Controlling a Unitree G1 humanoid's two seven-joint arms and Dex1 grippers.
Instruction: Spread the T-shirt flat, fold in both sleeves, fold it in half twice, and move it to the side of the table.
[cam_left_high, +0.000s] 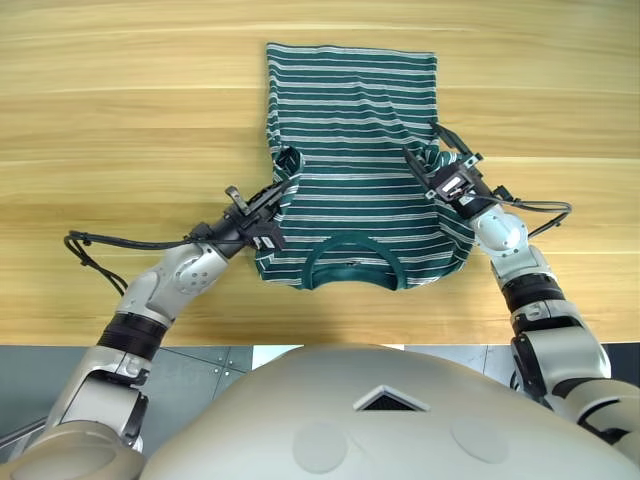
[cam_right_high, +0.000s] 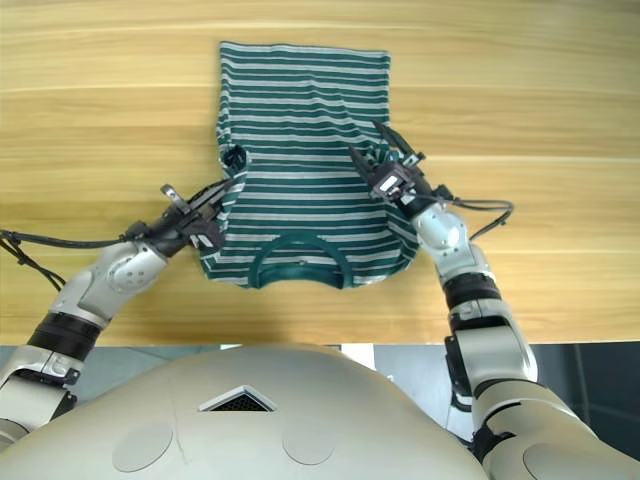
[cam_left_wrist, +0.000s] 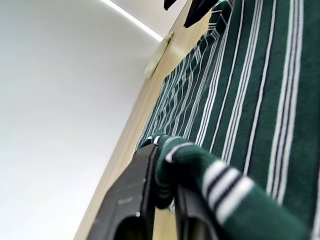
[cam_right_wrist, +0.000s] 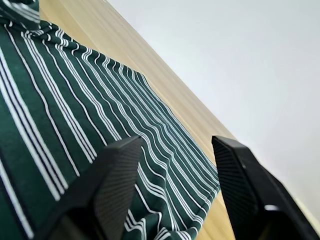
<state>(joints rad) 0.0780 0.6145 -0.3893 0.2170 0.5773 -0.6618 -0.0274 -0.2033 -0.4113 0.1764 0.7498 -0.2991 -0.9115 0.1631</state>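
Where the left hand (cam_left_wrist: 162, 167) pinches the T-shirt (cam_left_high: 350, 120), fabric covers one fingertip.

T-shirt (cam_left_high: 350, 110) on table (cam_left_high: 120, 100), collar nearest | left gripper (cam_left_high: 281, 189) at left edge | right gripper (cam_left_high: 437, 150) over right edge

Bright, even light — T-shirt (cam_left_wrist: 225, 195) blurs near the left wrist camera.

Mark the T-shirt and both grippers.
T-shirt (cam_left_high: 350, 120), left eye view, striped body.
left gripper (cam_left_wrist: 167, 182), left wrist view, between fingertips pinching the T-shirt.
right gripper (cam_right_wrist: 172, 160), right wrist view, between open fingertips.
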